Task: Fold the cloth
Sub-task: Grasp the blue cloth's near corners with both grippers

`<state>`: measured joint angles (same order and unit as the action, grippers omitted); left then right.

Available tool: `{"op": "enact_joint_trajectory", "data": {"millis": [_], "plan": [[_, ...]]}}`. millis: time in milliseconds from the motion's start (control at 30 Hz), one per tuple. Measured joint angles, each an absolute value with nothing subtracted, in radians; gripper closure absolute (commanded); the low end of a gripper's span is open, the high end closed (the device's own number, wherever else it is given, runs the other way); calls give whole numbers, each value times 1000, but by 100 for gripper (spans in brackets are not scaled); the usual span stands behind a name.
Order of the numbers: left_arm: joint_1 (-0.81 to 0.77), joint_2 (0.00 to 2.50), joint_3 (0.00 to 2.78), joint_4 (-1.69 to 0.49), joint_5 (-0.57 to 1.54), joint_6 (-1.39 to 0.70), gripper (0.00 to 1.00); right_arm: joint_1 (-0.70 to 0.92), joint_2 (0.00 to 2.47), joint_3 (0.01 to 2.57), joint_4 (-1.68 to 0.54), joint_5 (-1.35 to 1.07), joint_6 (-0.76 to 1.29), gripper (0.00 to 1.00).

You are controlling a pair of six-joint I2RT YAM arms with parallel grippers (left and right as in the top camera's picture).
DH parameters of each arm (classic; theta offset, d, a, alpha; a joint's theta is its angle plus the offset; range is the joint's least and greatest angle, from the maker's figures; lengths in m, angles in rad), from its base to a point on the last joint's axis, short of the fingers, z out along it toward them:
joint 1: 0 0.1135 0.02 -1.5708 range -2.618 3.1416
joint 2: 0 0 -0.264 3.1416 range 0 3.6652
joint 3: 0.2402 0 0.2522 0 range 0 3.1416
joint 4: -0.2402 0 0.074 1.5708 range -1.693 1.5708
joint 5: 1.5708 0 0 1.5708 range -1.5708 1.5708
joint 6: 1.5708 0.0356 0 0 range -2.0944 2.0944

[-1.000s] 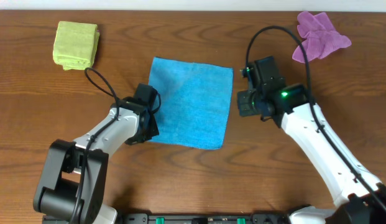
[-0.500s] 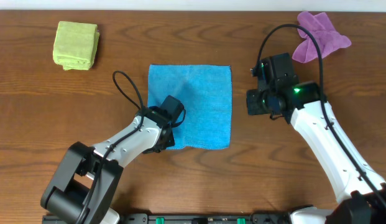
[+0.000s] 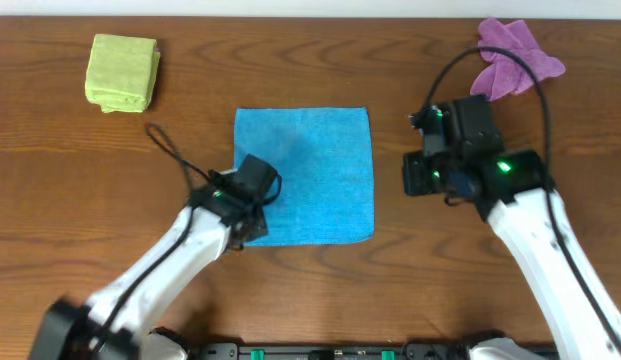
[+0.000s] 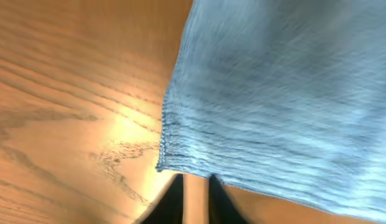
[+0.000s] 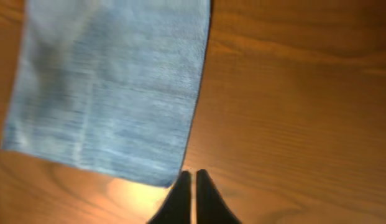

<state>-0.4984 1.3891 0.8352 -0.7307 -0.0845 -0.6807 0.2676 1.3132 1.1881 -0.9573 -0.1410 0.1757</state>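
Observation:
The blue cloth (image 3: 305,175) lies flat and unfolded on the wooden table. It also shows in the left wrist view (image 4: 286,93) and the right wrist view (image 5: 112,87). My left gripper (image 3: 252,232) is at the cloth's near left corner. In its wrist view the fingertips (image 4: 196,179) sit just off the cloth's near edge, nearly together, holding nothing. My right gripper (image 3: 408,180) is over bare table just right of the cloth. Its fingers (image 5: 193,174) are shut and empty beside a cloth corner.
A folded yellow-green cloth (image 3: 122,72) lies at the far left. A crumpled purple cloth (image 3: 515,55) lies at the far right. Both arms' cables loop above the table beside the blue cloth.
The left gripper has swung along the cloth's near left part and now sits at the corner. The cloth lies squarer than before. The right arm has drifted right, away from the cloth.

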Motion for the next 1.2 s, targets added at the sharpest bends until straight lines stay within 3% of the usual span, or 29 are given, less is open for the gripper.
{"op": "enact_joint_trajectory", "data": {"millis": [33, 167, 267, 400, 533, 600, 900, 1200], "plan": [[-498, 1350, 835, -734, -89, -681, 57, 268, 1283, 1188, -979, -167, 175, 86], [-477, 1249, 835, -780, -88, -666, 42, 266, 1271, 1188, -1056, -305, 174, 70], [-403, 1225, 835, -806, -57, -648, 40, 266, 1296, 1186, -1082, -389, 175, 62], [-270, 1225, 835, -807, 67, -592, 39, 266, 1316, 1146, -1097, -462, 167, 57], [-147, 1225, 830, -830, 177, -524, 38, 266, 1322, 1000, -1013, -541, 157, 61], [-118, 1225, 799, -826, 218, -498, 36, 261, 1324, 918, -940, -578, 163, 57], [-107, 1225, 559, -636, 353, -463, 26, 213, 1339, 697, -699, -655, 229, 48], [-106, 1253, 545, -525, 384, -471, 26, 193, 1481, 677, -620, -664, 262, 46]]}}
